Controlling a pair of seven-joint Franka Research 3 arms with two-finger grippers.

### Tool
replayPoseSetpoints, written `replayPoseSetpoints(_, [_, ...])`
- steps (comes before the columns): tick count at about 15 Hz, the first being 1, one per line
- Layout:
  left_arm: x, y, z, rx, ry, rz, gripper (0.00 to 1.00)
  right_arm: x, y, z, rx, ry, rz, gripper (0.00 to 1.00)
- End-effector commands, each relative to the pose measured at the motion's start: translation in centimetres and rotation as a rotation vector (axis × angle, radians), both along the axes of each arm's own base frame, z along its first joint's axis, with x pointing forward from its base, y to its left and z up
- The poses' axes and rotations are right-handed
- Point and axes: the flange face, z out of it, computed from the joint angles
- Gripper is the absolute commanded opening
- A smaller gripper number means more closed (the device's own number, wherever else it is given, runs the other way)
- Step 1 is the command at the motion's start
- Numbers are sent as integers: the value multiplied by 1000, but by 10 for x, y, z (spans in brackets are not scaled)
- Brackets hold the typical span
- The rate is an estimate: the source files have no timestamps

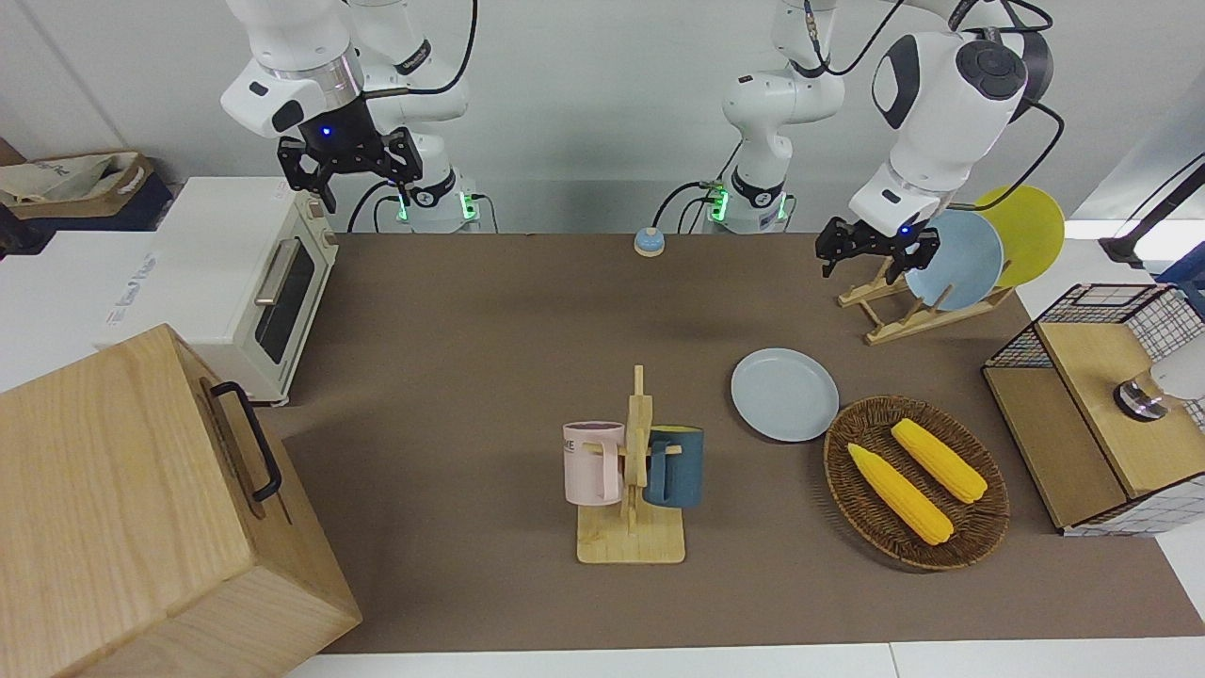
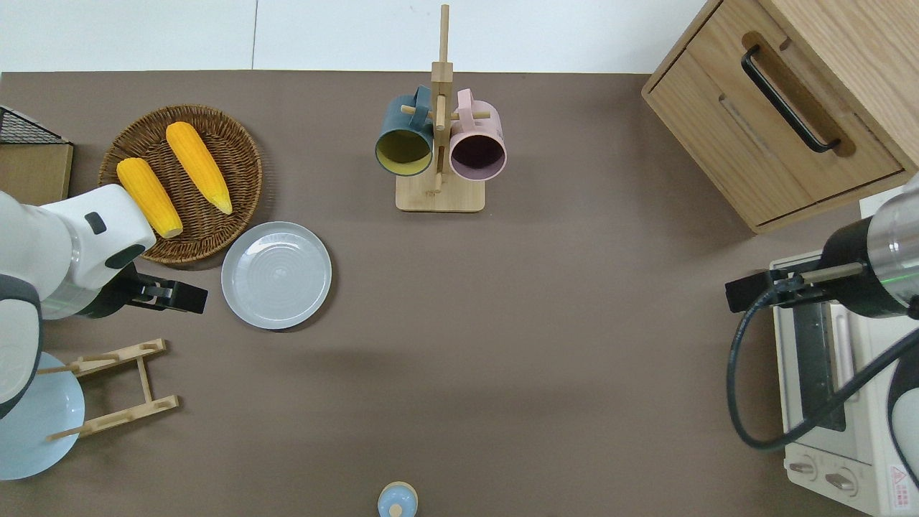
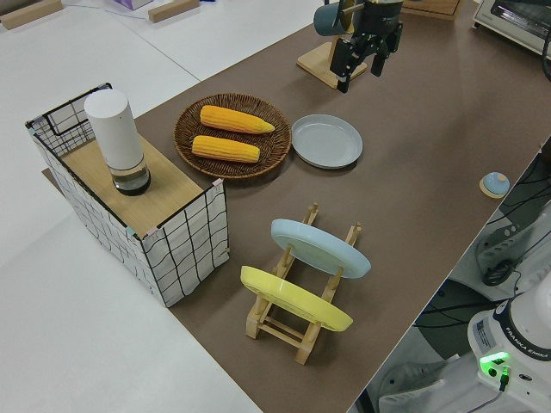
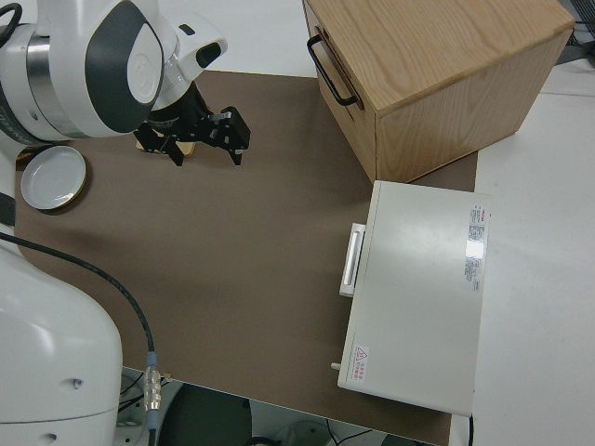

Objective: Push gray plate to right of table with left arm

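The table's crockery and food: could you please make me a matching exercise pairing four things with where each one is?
Things:
1. gray plate
2. corn cobs
3. pink mug
4. yellow plate

Places:
A. hanging on the mug stand
B. upright in the wooden plate rack
C. flat on the table, beside the basket
D. in the wicker basket

Pairs: 1-C, 2-D, 3-A, 4-B

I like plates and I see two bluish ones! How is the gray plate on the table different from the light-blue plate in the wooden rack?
The gray plate lies flat on the table; the light-blue plate stands tilted on edge in the wooden rack.
The gray plate is paler and grayer; the light-blue plate is brighter.
The gray plate sits beside the wicker basket; the light-blue plate leans next to a yellow plate, nearer to the robots.
Both are round and plain.
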Motion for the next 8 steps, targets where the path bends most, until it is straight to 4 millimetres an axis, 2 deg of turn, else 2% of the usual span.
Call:
replayPoseSetpoints(1, [-4, 9, 2, 11, 14, 7, 1000, -2, -2, 4, 9, 5, -6, 983])
replayPoseSetpoints(4, [-3, 25, 5, 0, 15, 44, 998, -2, -2, 4, 9, 5, -5, 983])
replayPoseSetpoints(8, [-7, 33, 6, 1, 33, 93, 998, -2, -2, 4, 9, 5, -5, 983])
